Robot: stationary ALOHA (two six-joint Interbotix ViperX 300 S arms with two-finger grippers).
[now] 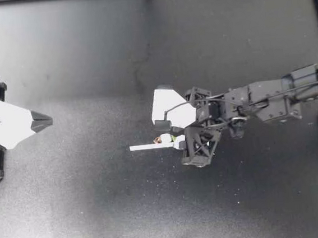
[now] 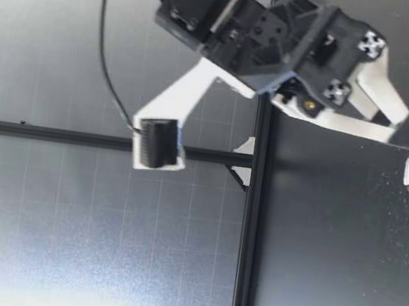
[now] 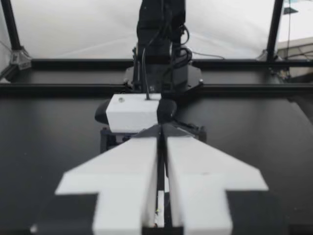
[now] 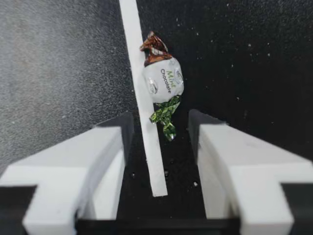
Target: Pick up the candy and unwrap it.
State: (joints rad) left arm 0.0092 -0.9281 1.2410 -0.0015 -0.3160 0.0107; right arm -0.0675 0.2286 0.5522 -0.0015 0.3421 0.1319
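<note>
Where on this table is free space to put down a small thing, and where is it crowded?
Free: the wide bare table between my left gripper and the white strip. Crowded: around the candy, where my right gripper stands open.

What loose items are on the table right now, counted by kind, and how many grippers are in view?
wrapped candy: 1
white strip: 1
grippers: 2 (left gripper, right gripper)
Total: 4
</note>
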